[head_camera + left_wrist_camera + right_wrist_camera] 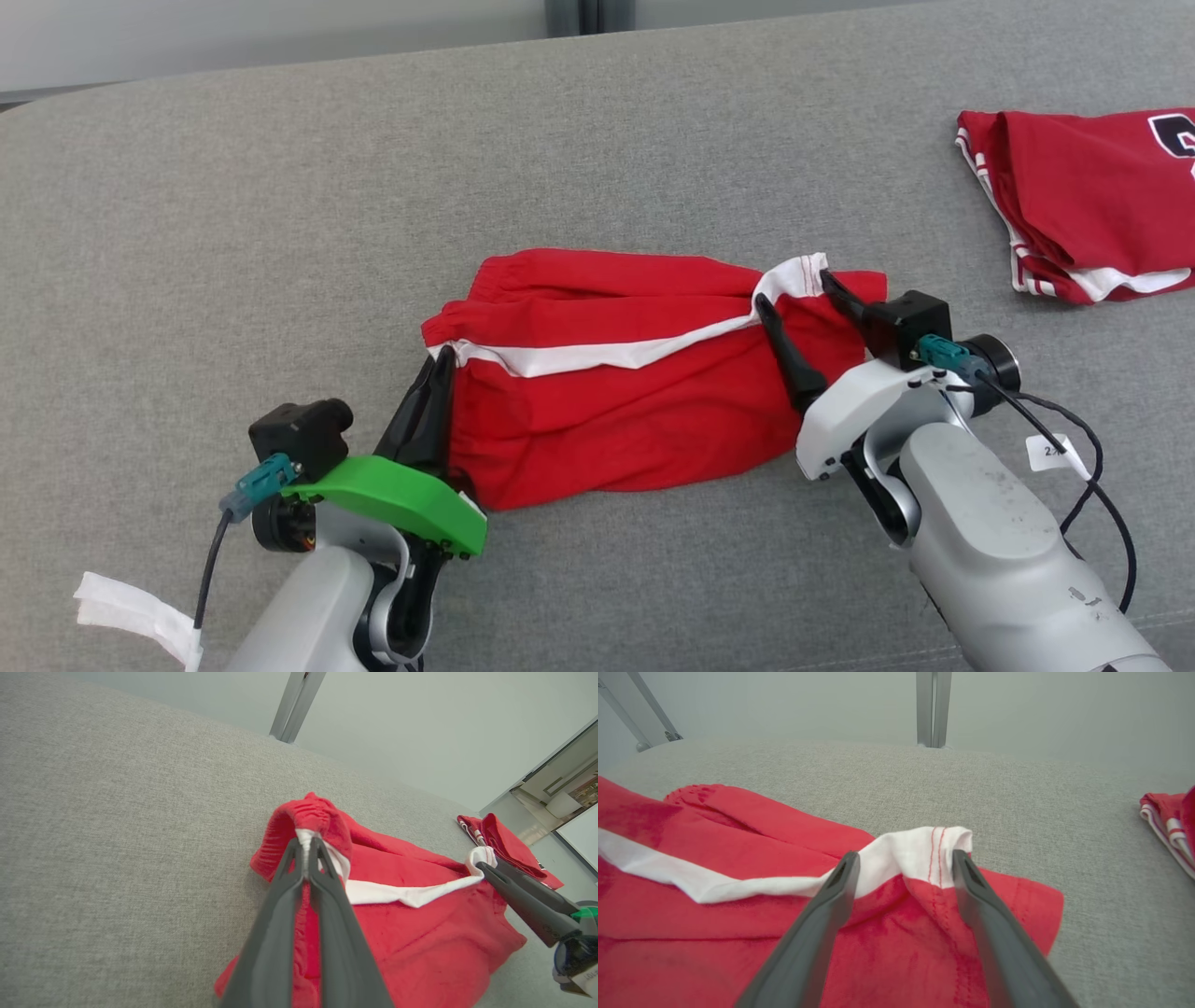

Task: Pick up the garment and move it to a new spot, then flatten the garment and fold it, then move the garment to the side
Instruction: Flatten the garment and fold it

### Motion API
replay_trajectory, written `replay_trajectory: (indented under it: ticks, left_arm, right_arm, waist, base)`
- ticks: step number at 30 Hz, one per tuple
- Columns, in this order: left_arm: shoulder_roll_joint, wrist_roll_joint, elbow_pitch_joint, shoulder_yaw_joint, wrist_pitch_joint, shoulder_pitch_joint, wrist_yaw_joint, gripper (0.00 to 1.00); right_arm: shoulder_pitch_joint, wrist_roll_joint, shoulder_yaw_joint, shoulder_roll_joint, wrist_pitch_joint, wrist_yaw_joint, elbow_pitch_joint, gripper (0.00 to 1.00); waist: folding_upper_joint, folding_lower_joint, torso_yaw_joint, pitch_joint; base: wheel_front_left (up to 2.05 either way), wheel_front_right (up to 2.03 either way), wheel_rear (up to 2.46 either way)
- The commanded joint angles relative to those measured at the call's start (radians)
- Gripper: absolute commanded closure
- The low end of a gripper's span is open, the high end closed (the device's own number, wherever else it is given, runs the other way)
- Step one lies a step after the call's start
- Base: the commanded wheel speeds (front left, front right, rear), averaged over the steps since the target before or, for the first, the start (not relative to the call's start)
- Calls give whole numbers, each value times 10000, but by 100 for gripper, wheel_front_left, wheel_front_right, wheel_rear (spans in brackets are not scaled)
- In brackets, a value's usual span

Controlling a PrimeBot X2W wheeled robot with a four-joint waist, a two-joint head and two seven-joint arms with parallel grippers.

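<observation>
Red fabric shorts with white stripe (635, 401): left gripper (441, 366) pinches their waistband, right gripper (794, 287) gapes empty over their hem; a one-sided pull could skew them.

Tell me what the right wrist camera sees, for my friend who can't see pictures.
The right gripper is open, its two dark fingers either side of a bunched white-trimmed corner of red shorts lying on a grey fabric surface. Another red-and-white garment sits apart at the right edge.
</observation>
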Motion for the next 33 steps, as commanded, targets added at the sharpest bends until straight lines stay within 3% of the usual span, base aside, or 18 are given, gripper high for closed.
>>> replay_trajectory:
  ticks: [1,7,8,11,13,23,25,28,33]
  left_arm:
    - [19,78,45,-1,-77,-88,-35,100]
    - [23,40,72,-6,-85,-73,-17,100]
    - [28,35,74,-5,-97,-64,-14,100]
    - [45,13,69,-1,-120,-38,-10,100]
    - [52,9,62,-12,-128,-48,-17,100]
    - [48,-5,59,-71,-129,-188,-21,100]
    - [55,-15,81,-79,-141,-208,-35,100]
    - [50,-25,107,-96,-155,-195,-39,100]
    - [64,-54,136,-87,-197,-133,-36,100]
  right_arm:
    - [-78,75,68,-48,-38,-13,40,0]
    - [-150,-1,181,-18,-61,-13,-196,11]
    - [-142,-9,204,-14,-57,-13,-253,18]
    - [-137,-34,250,-34,105,-13,-331,51]
    - [-186,-89,176,-90,281,-13,-273,61]
    - [-720,-528,-273,-77,973,-13,397,66]
    - [-849,-604,-337,-65,1068,-13,594,75]
    - [-1008,-693,-417,-28,1130,-13,824,100]
    - [-1163,-924,-631,48,846,-13,1025,100]
  waist:
    - [0,0,17,0]
    - [0,0,39,-14]
    - [0,0,36,-19]
    - [0,0,23,-32]
    - [0,0,25,-32]
    - [0,0,119,44]
    - [0,0,143,56]
    - [0,0,162,42]
    - [0,0,154,-71]
  base:
    - [0,0,0]
    - [0,0,0]
    - [0,0,0]
    - [0,0,0]
    - [0,0,0]
    - [0,0,0]
    - [0,0,0]
    - [0,0,0]
    - [0,0,0]
